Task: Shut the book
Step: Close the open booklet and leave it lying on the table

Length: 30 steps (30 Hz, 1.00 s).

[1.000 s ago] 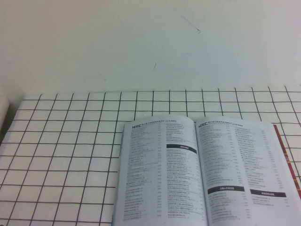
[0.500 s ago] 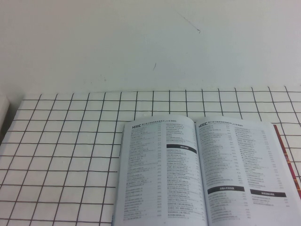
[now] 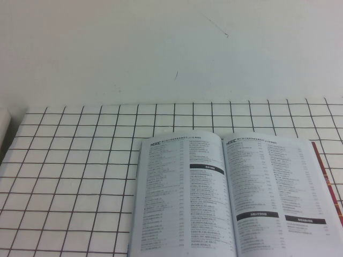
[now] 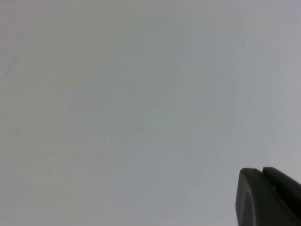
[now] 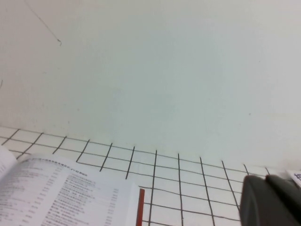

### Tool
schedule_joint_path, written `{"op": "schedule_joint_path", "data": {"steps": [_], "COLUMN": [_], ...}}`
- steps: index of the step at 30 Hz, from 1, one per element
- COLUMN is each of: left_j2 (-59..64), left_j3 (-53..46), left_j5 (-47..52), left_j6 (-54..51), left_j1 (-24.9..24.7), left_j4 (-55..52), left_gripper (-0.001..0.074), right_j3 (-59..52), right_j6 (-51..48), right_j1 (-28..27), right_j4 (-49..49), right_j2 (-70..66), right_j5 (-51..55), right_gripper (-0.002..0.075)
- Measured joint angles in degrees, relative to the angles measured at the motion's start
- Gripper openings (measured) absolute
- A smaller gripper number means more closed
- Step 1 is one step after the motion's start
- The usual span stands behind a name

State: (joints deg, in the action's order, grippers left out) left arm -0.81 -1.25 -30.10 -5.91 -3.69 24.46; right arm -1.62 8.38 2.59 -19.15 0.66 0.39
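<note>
High view: I am seeing the book (image 3: 230, 193) lying open on the gridded desk (image 3: 80, 160), near right. The left gripper (image 4: 268, 200) is facing a blank pale surface (image 4: 117, 94). The right gripper (image 5: 270, 202) is hanging near the book. I cannot tell either one's state.

A: Book (image 3: 230, 193)?
B: Paper, matt, smooth pages.
A: Table cover (image 3: 75, 176)?
B: Matt, gridded; cloth or paper, unclear. Wall (image 3: 161, 48): matt paint, few scuffs.
A: Grippers?
B: Left gripper (image 4: 268, 197) facing wall, right gripper (image 5: 270, 202) near book: dark matt plastic, apparently.
</note>
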Motion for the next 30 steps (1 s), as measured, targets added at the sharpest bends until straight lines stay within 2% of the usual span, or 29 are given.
{"op": "schedule_joint_path", "data": {"steps": [3,7,14,18,21,24,27,30], "left_j2": [0.00,0.00,0.00,-0.04,-0.04,-0.04,-0.13,0.63], "left_j3": [0.00,0.00,0.00,4.27,12.21,21.48,30.88,38.52], "left_j5": [-0.76,-4.53,-21.67,-20.49,-13.95,-5.85,1.28,8.02], "left_j6": [0.12,5.29,19.36,23.99,22.93,17.59,11.34,7.77], "left_j1": [0.00,0.00,0.00,0.00,0.00,0.00,0.00,0.00], "left_j4": [0.00,-1.31,-10.99,-15.49,-18.66,-19.96,-20.47,-20.52], "left_gripper": [-0.0004,-0.0004,-0.0004,-0.0004,-0.0004,-0.0004,-0.0004,-0.0004], "right_j3": [0.00,0.00,0.00,0.57,5.28,12.89,22.04,31.46], "right_j6": [0.00,2.44,5.07,6.22,6.63,5.74,1.82,-3.65], "right_j1": [0.00,0.00,0.00,0.00,0.00,0.00,0.00,0.00], "right_j4": [-0.13,-0.13,-0.18,3.59,10.10,17.78,25.03,28.05], "right_j2": [0.00,0.00,0.00,0.00,0.00,0.00,0.08,-0.13], "right_j5": [-1.27,-7.44,-36.66,-48.06,-48.42,-45.54,-37.97,-28.19], "right_gripper": [-0.0003,-0.0003,-0.0003,-0.0003,-0.0003,-0.0003,-0.0003,-0.0003]}}
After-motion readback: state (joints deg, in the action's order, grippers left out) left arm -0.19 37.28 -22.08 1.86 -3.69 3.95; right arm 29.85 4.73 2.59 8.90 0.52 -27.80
